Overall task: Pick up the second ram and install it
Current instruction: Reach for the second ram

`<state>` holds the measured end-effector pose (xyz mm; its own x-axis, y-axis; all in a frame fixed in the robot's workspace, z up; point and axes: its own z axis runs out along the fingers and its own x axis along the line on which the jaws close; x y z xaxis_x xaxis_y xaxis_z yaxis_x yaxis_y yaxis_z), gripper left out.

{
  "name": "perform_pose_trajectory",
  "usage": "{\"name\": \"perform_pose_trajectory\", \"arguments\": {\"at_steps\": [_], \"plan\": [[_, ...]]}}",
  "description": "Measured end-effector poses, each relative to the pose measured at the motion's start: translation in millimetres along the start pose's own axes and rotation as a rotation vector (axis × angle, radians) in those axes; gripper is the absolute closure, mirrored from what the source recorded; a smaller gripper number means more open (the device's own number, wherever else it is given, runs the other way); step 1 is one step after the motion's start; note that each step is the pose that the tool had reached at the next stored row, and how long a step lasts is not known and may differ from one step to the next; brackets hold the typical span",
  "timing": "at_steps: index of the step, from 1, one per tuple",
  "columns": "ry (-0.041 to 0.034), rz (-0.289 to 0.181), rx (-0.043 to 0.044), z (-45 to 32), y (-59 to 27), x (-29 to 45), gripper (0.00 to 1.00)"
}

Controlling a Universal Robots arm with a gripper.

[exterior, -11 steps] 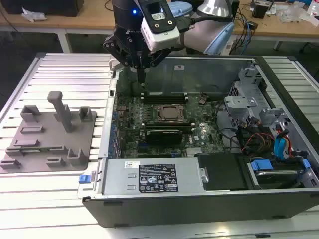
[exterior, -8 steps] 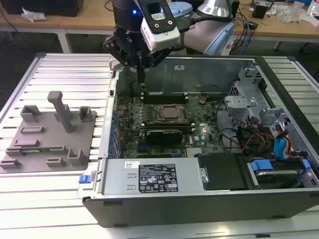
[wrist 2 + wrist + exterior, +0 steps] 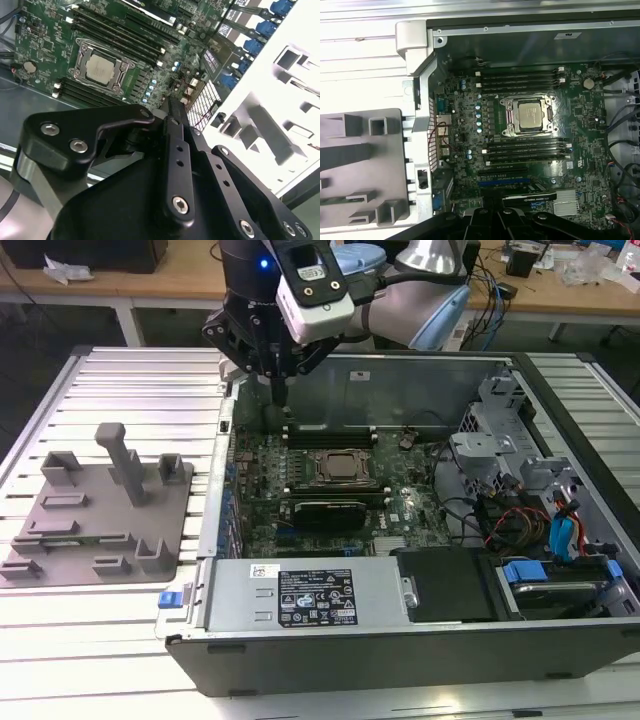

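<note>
My gripper (image 3: 277, 390) hangs over the back corner of the open computer case (image 3: 330, 640), on the exterior view's left, high above the motherboard (image 3: 530, 125). In the second wrist view its black fingers (image 3: 172, 112) are pressed together with nothing between them. The second ram (image 3: 342, 201) shows as a thin green strip lying in a slot of the grey fixture (image 3: 100, 505) outside the case, well apart from the gripper. Dark memory slots (image 3: 520, 80) run on both sides of the metal-capped processor (image 3: 529, 114).
The case's side wall (image 3: 215, 490) stands between the fixture and the motherboard. A drive cage with red and blue cables (image 3: 550, 530) fills the case on the exterior view's right. The power supply (image 3: 300, 595) lies along the near side. A slatted metal table (image 3: 120, 380) carries everything.
</note>
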<state>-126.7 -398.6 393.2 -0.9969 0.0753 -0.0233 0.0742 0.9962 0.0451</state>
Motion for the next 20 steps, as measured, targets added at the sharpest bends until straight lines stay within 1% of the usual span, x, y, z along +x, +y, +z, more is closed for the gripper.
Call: {"name": "perform_pose_trajectory", "arguments": {"at_steps": [2, 6, 8, 9, 11, 13, 20], "plan": [[0.0000, 0.000, 0.0000, 0.0, 0.1, 2.7, 0.92], [-0.0001, 0.000, 0.0000, -0.1, 0.0, 10.6, 0.92], [0.0000, 0.000, 0.0000, -0.2, -0.3, 15.9, 0.92], [0.0000, 0.000, 0.0000, -0.2, -0.7, 20.7, 0.92], [0.0000, 0.000, 0.0000, -0.2, -1.1, 25.2, 0.92], [0.0000, 0.000, 0.0000, -0.2, -1.5, 31.2, 0.92], [0.0000, 0.000, 0.0000, 0.0, -2.2, 40.6, 0.92]]}}
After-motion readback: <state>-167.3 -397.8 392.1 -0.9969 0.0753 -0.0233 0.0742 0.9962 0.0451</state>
